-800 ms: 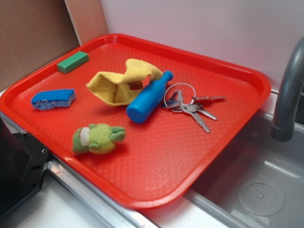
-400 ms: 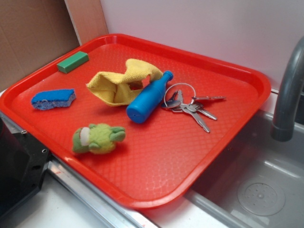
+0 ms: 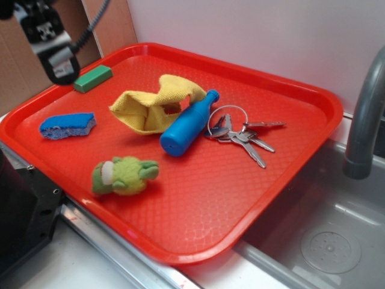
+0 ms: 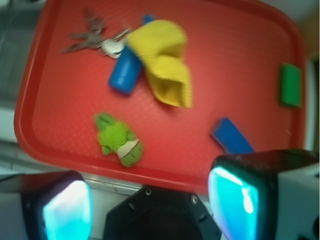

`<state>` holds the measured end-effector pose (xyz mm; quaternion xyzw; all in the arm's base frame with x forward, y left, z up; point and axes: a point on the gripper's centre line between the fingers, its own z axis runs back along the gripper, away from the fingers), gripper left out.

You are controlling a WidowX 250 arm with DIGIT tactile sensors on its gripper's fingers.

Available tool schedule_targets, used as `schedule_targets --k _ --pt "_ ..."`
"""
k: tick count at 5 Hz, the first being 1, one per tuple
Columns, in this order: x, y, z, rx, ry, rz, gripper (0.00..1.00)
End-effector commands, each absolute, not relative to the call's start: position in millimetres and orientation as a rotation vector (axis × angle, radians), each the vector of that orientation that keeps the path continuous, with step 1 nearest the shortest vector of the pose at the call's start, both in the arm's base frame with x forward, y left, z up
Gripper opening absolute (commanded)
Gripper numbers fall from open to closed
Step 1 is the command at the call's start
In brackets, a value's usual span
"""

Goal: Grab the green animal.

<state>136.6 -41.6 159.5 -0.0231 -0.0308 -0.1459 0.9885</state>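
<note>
The green animal (image 3: 123, 176), a fuzzy lime-green plush with a whitish band, lies on its side near the front-left edge of the red tray (image 3: 210, 198). My gripper (image 3: 60, 71) hangs high over the tray's front-left edge, between the plush and the sponge. In the wrist view the green animal (image 4: 120, 141) lies on the tray (image 4: 65, 85), above and left of my gripper (image 4: 150, 207). The jaws stand wide apart, the cyan-lit pads (image 4: 67, 215) hold nothing, and the gripper is open.
On the tray lie a yellow cloth (image 3: 153, 105), a blue bottle (image 3: 186, 125), keys (image 3: 243, 135), a blue sponge (image 3: 67, 125) and a green block (image 3: 92, 78). A grey faucet (image 3: 367, 114) and sink (image 3: 325, 235) are at the right. A black box (image 3: 24, 211) sits front left.
My gripper and arm have come into the exterior view at the top left, where nothing showed before. The objects on the tray have not moved.
</note>
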Motion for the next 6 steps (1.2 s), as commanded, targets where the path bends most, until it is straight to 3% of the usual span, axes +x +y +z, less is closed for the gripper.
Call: schedule_targets --k 1,2,4,6 --pt "143 -58 116 -0.080 -0.068 -0.462 1.00" --pt "138 -67 91 -0.008 -0.078 -0.496 1.00" --pt "140 -81 45 0.032 -0.061 -0.541 1.00" --pt "129 -94 26 -0.010 -0.011 -0.581 1.00"
